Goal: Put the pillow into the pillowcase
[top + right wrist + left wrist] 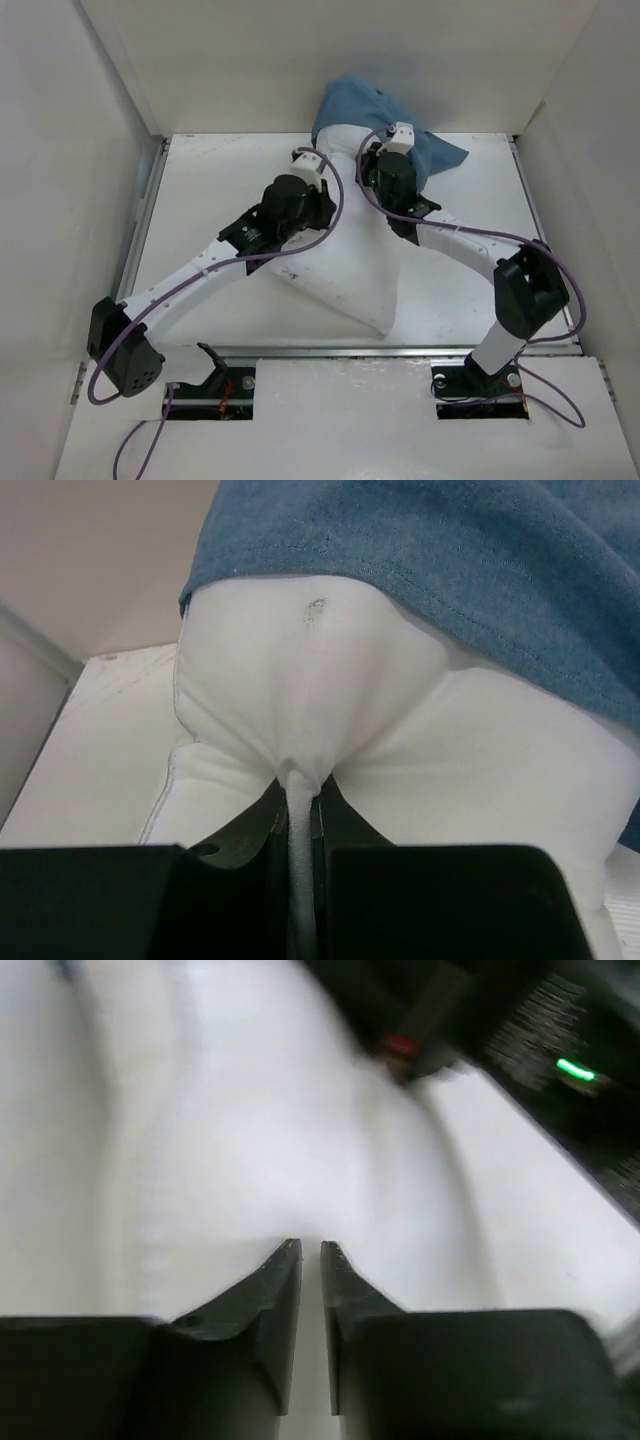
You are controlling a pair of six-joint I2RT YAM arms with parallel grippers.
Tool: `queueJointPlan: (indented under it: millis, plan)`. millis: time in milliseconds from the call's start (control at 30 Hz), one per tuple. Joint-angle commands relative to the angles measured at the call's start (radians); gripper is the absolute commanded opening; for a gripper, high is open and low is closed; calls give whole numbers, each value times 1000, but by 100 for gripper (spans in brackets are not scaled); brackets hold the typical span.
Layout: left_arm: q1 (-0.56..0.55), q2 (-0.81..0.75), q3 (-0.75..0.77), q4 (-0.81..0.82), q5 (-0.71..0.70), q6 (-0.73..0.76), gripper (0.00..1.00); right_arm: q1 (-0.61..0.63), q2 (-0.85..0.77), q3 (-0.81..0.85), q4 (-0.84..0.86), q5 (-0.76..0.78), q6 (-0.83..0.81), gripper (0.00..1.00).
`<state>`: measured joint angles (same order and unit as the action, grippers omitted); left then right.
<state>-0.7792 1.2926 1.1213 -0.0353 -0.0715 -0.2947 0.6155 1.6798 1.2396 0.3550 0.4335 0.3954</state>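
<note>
Seen from above, a plump white pillow (350, 275) was held up at its far end above the white worktop (200, 180), its near corner pointing toward the arm bases. Its far end sat inside the mouth of the slate-blue pillowcase (365, 105), which was bunched against the back wall. Most of the pillow was uncovered. Both arms reached over the pillow's far half, side by side. The right end effector (300, 785) was closed on a pinched fold of the pillow's white fabric, just below the blue hem of the pillowcase. The left end effector (311, 1250) had its jaws drawn almost together, with only a thin slit between the tips, over white pillow cloth. That view was blurred, but no fabric was caught between them.
</note>
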Motion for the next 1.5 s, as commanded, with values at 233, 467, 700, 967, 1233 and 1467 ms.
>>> queueJointPlan:
  millis: [233, 467, 700, 967, 1233, 1467]
  plan:
    - [271, 11, 35, -108, -229, -47, 87, -11, -316, -267, 49, -254, -168, 0]
    - [201, 183, -55, 128, -88, 152, 99, -20, -402, -287, -77, -276, -179, 0]
    - [192, 299, -98, 311, -111, 115, 99, -20, -497, -296, -177, -276, -158, 0]
    - [192, 379, -123, 549, -162, 6, 99, -20, -563, -287, -280, -286, -158, 0]
    - [192, 390, -187, 844, 169, 87, 99, -20, -563, -287, -327, -253, -148, 0]
    - [192, 444, -135, 887, 194, 88, 64, -20, -583, -287, -338, -243, -148, 0]
